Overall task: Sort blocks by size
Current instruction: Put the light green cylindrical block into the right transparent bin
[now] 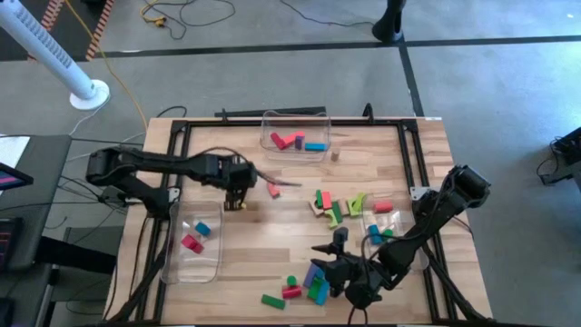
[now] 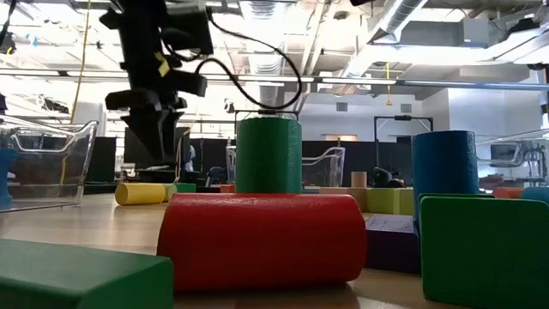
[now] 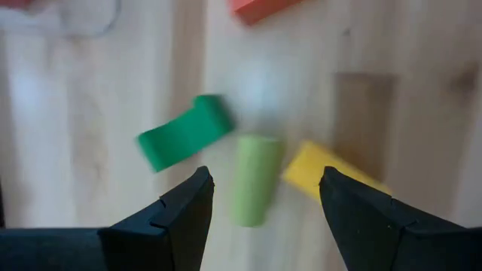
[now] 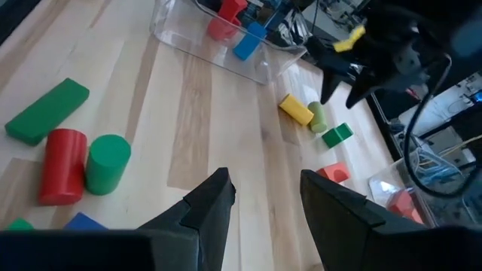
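The left end effector [image 1: 238,202] hangs over the left-centre of the wooden worktop [image 1: 272,245], its two dark fingers [image 3: 184,218] spread apart and holding nothing. Directly beneath it, framed between those fingers in its own wrist view, lie three small blocks close together: a light green cylinder [image 3: 254,179] in the middle, a yellow cylinder [image 3: 320,169] touching or nearly touching it on one side, and a dark green arch [image 3: 183,134] on the other. Just beyond this group, on the side away from the arm, sits a red-orange block [image 1: 273,191]. Between the left end effector and the worktop's near edge stands a clear bin [image 1: 193,242] with a blue and a pink block inside. At the far edge, well apart from it, is another clear bin [image 1: 295,134] holding red, purple and blue blocks. The right end effector [image 1: 334,243] is held well up near the front of the worktop, fingers [image 4: 215,207] parted with an empty gap between them. Just in front of it, toward the near edge, lie a red cylinder [image 4: 62,165] on its side, a green cylinder [image 4: 107,162] standing beside it, and a flat green bar [image 4: 47,110]. Past it, toward the worktop's middle, is a loose cluster of green, red and tan blocks [image 1: 334,205], and to its right side a third clear bin [image 1: 419,259], mostly hidden by the arm, holds a few more.
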Action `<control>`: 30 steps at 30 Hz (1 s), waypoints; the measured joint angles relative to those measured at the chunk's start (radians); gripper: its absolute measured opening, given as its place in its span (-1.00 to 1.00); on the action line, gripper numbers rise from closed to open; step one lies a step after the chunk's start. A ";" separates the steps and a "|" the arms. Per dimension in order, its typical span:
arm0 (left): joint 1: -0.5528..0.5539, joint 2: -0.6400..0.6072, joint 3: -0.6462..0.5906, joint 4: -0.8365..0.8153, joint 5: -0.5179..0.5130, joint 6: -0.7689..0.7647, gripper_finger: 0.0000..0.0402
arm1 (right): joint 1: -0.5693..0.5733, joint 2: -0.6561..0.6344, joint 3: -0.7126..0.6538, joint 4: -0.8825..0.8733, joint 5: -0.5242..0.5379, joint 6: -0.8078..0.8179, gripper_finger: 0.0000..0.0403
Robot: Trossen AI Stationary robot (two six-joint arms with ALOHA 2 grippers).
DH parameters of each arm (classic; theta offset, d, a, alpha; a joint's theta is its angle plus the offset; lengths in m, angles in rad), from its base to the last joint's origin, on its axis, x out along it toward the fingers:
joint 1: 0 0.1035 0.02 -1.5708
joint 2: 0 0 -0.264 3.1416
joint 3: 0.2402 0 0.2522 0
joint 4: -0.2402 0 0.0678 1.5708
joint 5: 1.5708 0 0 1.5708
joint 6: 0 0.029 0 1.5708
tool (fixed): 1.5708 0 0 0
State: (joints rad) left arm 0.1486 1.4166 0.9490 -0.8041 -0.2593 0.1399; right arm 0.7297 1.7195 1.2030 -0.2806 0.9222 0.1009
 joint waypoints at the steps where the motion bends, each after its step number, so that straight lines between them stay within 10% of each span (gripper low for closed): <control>1: 0.030 0.000 -0.002 0.001 0.019 0.029 0.16 | 0.000 0.000 0.000 0.000 0.000 -0.010 -0.05; 11: 0.243 0.011 -0.072 0.007 0.155 0.174 0.16 | 0.001 0.000 0.000 -0.003 -0.001 -0.073 -0.05; 30: 0.245 0.269 -0.095 0.074 0.158 0.209 -0.08 | -0.020 0.000 0.000 0.000 -0.004 -0.083 -0.05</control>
State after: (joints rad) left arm 0.3937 1.6852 0.8543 -0.7303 -0.1015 0.3488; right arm 0.7097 1.7195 1.2030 -0.2802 0.9179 0.0177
